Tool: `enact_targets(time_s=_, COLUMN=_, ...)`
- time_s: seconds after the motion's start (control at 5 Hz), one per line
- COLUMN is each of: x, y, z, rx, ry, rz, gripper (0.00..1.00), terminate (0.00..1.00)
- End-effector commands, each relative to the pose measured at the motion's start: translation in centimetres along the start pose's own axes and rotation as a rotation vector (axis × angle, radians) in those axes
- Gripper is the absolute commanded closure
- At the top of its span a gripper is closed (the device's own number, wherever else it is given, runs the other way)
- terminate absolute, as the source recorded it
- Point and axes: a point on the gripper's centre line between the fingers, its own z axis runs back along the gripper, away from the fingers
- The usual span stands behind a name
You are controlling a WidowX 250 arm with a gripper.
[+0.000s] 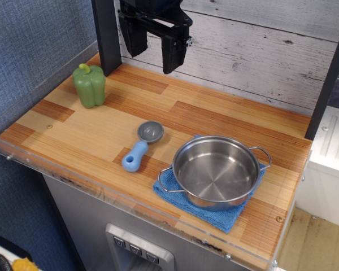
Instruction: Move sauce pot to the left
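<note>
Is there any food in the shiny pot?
Empty. The sauce pot sits upright on the blue cloth, and its bare shiny metal bottom shows, with nothing inside.

Sauce pot (216,172): shiny steel, shallow, upright, empty; two wire loop handles; sits on blue cloth (226,217).

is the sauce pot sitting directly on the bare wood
No, the sauce pot rests on a folded blue cloth that lies on the wooden table.
</note>
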Motion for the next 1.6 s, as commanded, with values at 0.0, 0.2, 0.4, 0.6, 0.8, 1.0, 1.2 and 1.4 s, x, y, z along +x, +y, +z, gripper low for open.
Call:
enact_targets(time_s=0.0, x=0.0, y=0.0, z=0.0, rx=0.0, ry=0.0, rz=0.0, gripper=0.0, terminate=0.0)
enact_targets(time_s=0.2, x=0.0, y=-1.4, z=-0.2, rx=-0.018, ry=-0.007, rz=-0.014, gripper=0.0, terminate=0.0)
enact_targets(time_s=0.4, x=0.0, y=-4.0, z=-0.4, rx=-0.052, ry=-0.03, rz=-0.079, gripper=0.0, terminate=0.0)
enact_targets(time_s=0.6, x=-1.1, y=-7.2, z=-0.3, rx=-0.066, ry=-0.071, rz=-0.146, gripper=0.0, terminate=0.0)
enact_targets(time_s=0.8, x=-2.1, y=-10.0, z=-1.2, rx=-0.116, ry=-0.076, rz=-0.165, gripper=0.0, terminate=0.0)
enact_targets(time_s=1.0, x=-2.9, y=-12.8, z=-1.9, rx=-0.082, ry=-0.036, rz=-0.127, gripper=0.0, terminate=0.0)
enact_targets(time_s=1.2, x=-3.6, y=-15.2, z=-3.1, rx=-0.099, ry=-0.014, rz=-0.044, gripper=0.0, terminate=0.0)
enact_targets(time_s=1.4, x=-4.1, y=-17.5, z=-4.3, rx=-0.106, ry=0.031, rz=-0.007, gripper=0.0, terminate=0.0)
